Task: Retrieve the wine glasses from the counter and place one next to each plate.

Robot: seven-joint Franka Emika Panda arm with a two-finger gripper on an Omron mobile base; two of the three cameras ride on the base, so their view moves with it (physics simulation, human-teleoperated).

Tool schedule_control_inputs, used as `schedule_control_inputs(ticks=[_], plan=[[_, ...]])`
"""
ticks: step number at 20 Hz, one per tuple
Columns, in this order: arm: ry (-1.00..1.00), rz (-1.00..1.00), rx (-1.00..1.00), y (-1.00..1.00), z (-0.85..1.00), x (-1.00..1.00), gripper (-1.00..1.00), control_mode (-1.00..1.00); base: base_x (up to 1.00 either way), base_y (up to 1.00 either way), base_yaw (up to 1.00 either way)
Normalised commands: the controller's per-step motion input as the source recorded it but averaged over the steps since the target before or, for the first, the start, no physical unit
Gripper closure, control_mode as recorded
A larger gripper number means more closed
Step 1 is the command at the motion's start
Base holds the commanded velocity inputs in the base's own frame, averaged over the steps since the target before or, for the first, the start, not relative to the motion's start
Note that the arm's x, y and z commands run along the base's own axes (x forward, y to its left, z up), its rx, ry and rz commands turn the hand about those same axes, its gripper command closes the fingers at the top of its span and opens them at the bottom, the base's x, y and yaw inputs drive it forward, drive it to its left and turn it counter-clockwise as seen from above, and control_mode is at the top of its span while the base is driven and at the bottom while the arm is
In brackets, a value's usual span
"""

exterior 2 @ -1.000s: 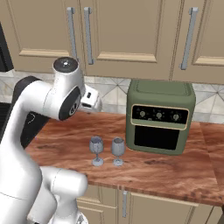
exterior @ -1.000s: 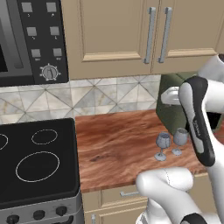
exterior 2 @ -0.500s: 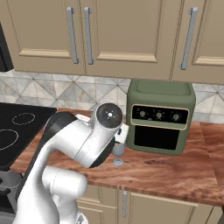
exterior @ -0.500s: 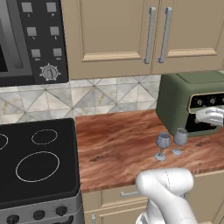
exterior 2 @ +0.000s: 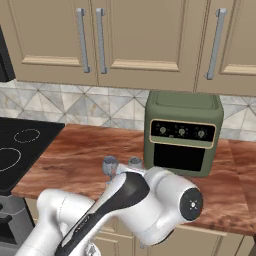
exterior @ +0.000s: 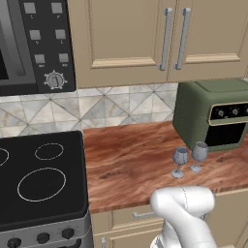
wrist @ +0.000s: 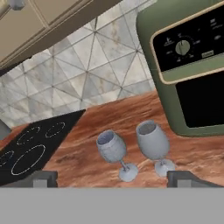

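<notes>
**— Where's your gripper right now?**

— My gripper [wrist: 112,177] is spread wide with nothing in it; one finger [wrist: 43,178] and the other stand far apart, low over the counter [exterior: 131,155]. Both wine glasses sit framed between them, just ahead.

**— And the glasses themselves?**

— They stand upright just to the left of the toaster oven [exterior 2: 182,131], close together. The left glass [wrist: 113,150] is the one farther from the oven, the right glass [wrist: 152,142] the nearer. Their bowls are close, but there's a clear gap; they don't touch.

**— So what worries you?**

— That closeness. Going for one, my spread fingers could clip the other and tip it, and on that round foot I'd expect it to roll along the counter. Thin stems, too: closing off-centre might knock a glass aside, not hold it. The right glass also leaves little room beside the oven, so a finger could scrape its side.
</notes>
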Motion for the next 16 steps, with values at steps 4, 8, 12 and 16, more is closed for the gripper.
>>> schedule_control_inputs(ticks=[4, 8, 12, 16], plan=[[-0.38, 0.18, 0.03, -0.34, -0.39, 0.07, -1.00, -1.00, 0.00, 0.00, 0.00], [-0.17, 0.11, 0.00, -0.13, -0.25, 0.48, -1.00, -1.00, 0.00, 0.00, 0.00], [-0.06, 0.07, -0.05, 0.02, -0.28, 0.67, -1.00, -1.00, 0.00, 0.00, 0.00], [-0.09, 0.01, -0.01, -0.01, -0.33, 0.50, -1.00, -1.00, 0.00, 0.00, 0.00]])
